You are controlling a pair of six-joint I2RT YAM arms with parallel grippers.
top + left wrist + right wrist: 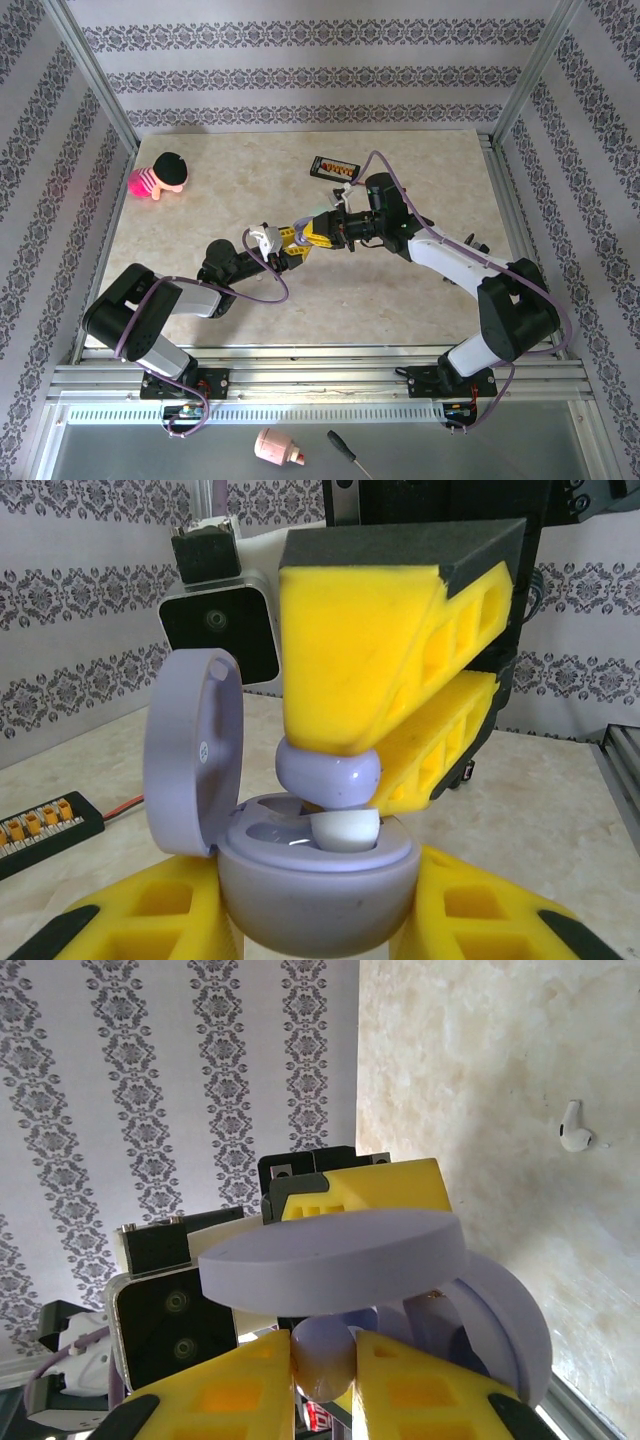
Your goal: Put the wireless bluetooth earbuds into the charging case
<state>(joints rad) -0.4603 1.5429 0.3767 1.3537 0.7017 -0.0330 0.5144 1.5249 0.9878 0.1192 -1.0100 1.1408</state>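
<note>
Left gripper (318,920) clamped on open lavender case (300,880) at desk (450,180) centre, lid (190,760) at 9 o'clock. Right gripper (323,1355) pinching lavender earbud (328,777), tip inside case. White earbud (573,1128) lies loose on desk.

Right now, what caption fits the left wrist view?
Right gripper holds lavender earbud in open case gripped by left gripper.
</note>
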